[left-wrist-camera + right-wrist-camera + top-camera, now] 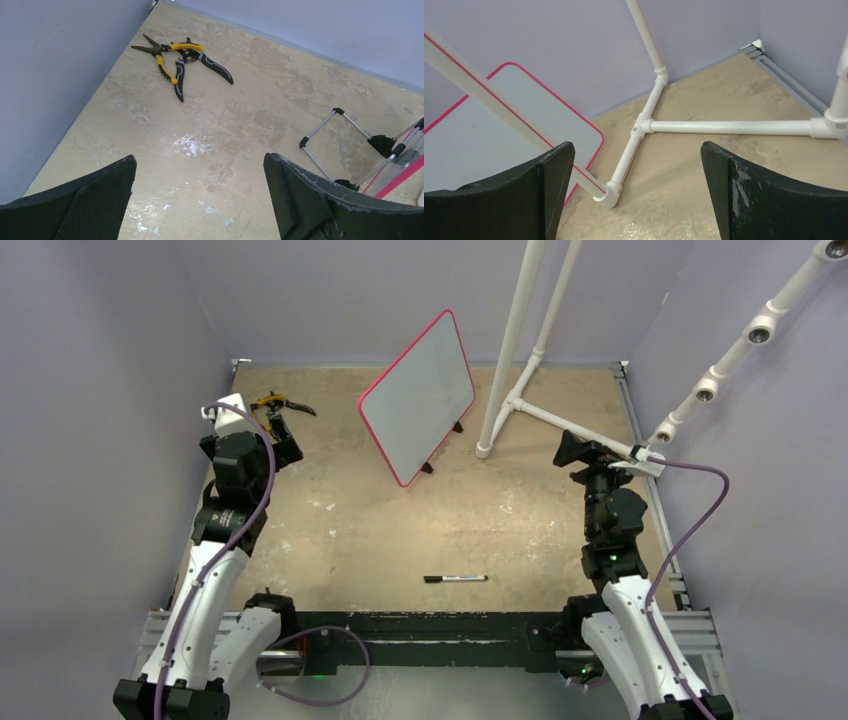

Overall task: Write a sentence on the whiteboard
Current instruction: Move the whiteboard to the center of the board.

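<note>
I'm seeing the whiteboard [418,395] standing tilted at the back middle of the table [400,530], a pipe frame [729,127] crowding its right side and pliers [178,82] lying beyond the left gripper [200,156]. That one and the right gripper [638,144] are gaping wide, empty. Only the overhead view is catching the marker [455,578].

The left gripper [200,160] hangs over the tan table [240,115], its two black fingers spread wide with nothing between them. Far off to the left, close to the grey wall [55,75], lie yellow-and-black pliers [177,62], handles splayed and crossed over each other. At the right edge shows a strip of the whiteboard [405,173]'s pink rim, above its wire stand [320,128] with black tips. White scuffs mark the tabletop.
</note>
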